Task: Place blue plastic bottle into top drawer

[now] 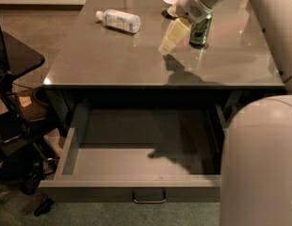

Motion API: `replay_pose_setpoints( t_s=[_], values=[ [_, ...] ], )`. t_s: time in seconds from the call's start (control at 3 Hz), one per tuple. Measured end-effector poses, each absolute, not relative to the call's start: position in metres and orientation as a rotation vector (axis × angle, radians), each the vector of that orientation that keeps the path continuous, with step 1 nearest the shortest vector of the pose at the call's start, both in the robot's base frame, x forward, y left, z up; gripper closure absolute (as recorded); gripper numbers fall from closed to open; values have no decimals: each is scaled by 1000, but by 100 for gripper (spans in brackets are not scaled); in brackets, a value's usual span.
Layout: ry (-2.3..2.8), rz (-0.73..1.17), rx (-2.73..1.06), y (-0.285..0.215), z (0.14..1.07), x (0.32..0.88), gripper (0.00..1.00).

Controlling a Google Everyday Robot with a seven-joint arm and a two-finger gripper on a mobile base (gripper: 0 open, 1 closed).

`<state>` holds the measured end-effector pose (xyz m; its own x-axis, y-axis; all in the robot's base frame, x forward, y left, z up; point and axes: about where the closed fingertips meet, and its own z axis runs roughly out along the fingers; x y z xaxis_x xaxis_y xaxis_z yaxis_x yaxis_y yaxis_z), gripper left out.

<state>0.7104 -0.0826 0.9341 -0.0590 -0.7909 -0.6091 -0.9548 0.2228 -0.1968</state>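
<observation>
Grey desk top point(113, 55), top drawer point(113, 192) open below. Blue plastic bottle point(118, 20) lies on its side, far left. Gripper point(168, 39) hovers beside the green soda can point(201, 29), can't tell if it's open or closed. I'd swing left and grab across the bottle's middle.

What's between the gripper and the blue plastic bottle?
Nothing: in the camera view, only bare desk top separates the gripper, beside the green can, from the blue plastic bottle.
</observation>
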Motion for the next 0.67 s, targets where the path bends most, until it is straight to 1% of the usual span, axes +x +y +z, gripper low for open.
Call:
replay_pose_setpoints(
  t_s=[0.33, 0.67],
  values=[
    [1777, 375, -1507, -47, 955, 753, 0],
    [1754, 361, -1488, -48, 967, 758, 0]
  ],
)
